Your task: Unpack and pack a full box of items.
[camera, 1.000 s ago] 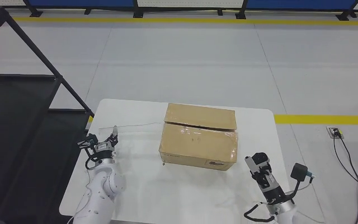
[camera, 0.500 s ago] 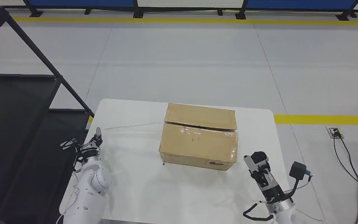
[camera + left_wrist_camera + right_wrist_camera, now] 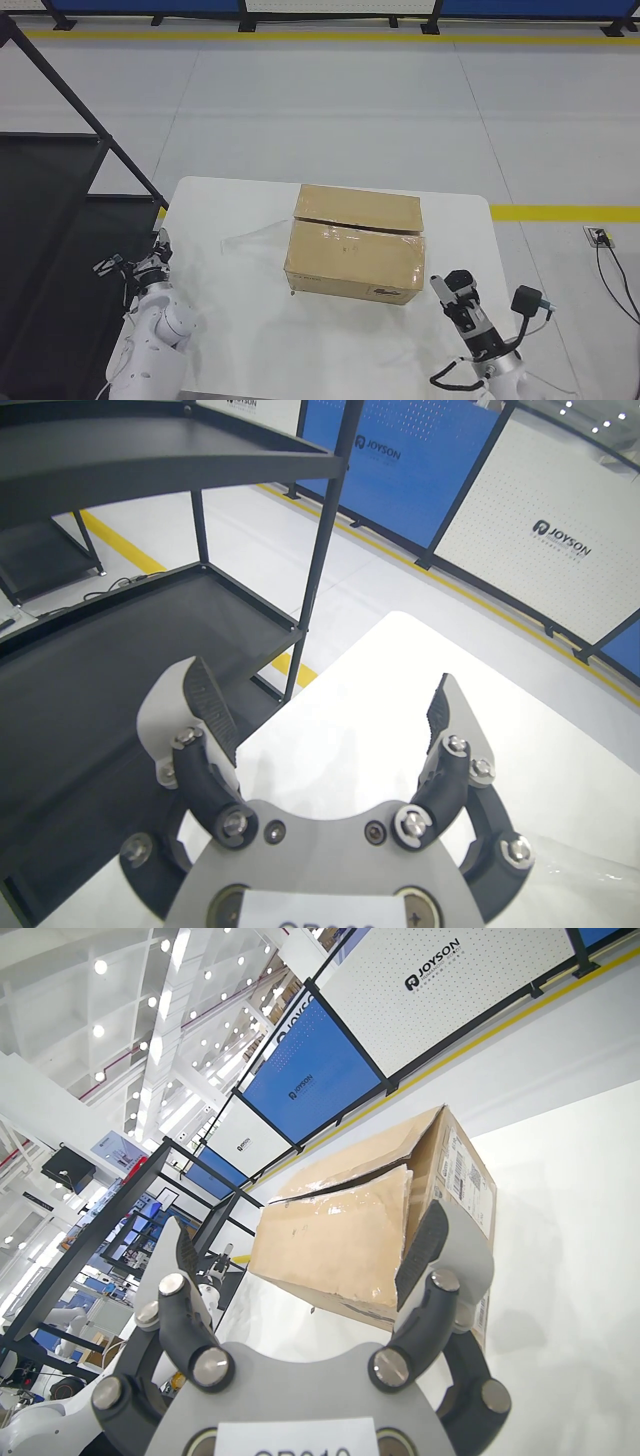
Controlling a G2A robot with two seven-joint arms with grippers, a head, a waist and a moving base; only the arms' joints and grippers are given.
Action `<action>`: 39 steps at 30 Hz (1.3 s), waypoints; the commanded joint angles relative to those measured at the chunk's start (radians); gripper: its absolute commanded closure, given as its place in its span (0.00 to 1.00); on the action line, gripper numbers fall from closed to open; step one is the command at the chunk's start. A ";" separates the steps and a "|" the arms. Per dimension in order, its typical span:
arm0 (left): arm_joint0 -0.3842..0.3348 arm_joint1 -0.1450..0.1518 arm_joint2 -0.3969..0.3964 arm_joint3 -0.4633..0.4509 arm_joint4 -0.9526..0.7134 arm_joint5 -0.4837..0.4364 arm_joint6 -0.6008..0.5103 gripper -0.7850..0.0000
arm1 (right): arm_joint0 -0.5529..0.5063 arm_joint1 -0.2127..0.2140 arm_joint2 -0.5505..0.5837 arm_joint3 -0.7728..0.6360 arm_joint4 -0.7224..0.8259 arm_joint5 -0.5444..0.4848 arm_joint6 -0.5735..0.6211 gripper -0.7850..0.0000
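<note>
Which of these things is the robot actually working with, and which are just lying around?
Job: cardboard box, flaps down, on the white table; left gripper; right gripper, both open.
Lying about: black shelf rack; floor socket.

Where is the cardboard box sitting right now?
In the top view the cardboard box sits in the middle of the white table, toward its far edge, just ahead of the right gripper.

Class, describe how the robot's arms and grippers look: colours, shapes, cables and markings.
The left arm and right arm have white rounded links. The left gripper and right gripper match: grey plate with silver bolts, black linkages, white fingers with ribbed black pads, a white label. A black cable loops by the right wrist.
</note>
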 commanded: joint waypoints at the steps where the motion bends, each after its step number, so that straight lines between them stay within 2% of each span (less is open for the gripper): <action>1: 0.026 0.000 0.000 -0.048 -0.005 -0.027 -0.007 0.00 | -0.001 0.000 0.000 -0.001 0.000 0.002 0.001 0.00; 8: 0.150 0.012 0.000 -0.250 0.013 -0.215 -0.099 0.00 | 0.005 -0.001 -0.003 0.000 0.007 0.015 0.001 0.00; 10: 0.177 0.016 0.001 -0.301 0.020 -0.271 -0.118 0.00 | 0.033 -0.001 -0.001 0.010 0.055 0.039 0.029 0.00; 14: 0.223 0.021 0.004 -0.385 0.044 -0.344 -0.131 0.00 | 0.140 0.007 0.042 0.074 0.161 0.077 0.161 0.00; 20: 0.286 0.031 0.006 -0.489 0.082 -0.449 -0.201 0.00 | 0.358 0.022 0.049 0.273 0.235 0.081 0.383 0.00; 23: 0.302 0.034 0.007 -0.510 0.105 -0.460 -0.216 0.00 | 0.461 0.026 0.031 0.386 0.265 0.078 0.454 0.00; 29: 0.297 0.029 0.037 -0.509 0.137 -0.386 -0.211 0.00 | 0.607 0.031 -0.009 0.570 0.351 0.009 0.602 0.00; 34: 0.289 0.025 0.061 -0.502 0.154 -0.350 -0.197 0.00 | 0.623 0.044 0.010 0.607 0.454 -0.080 0.724 0.00; 39: 0.278 0.023 0.071 -0.505 0.157 -0.344 -0.205 0.00 | 0.605 0.060 0.041 0.587 0.554 -0.122 0.848 0.00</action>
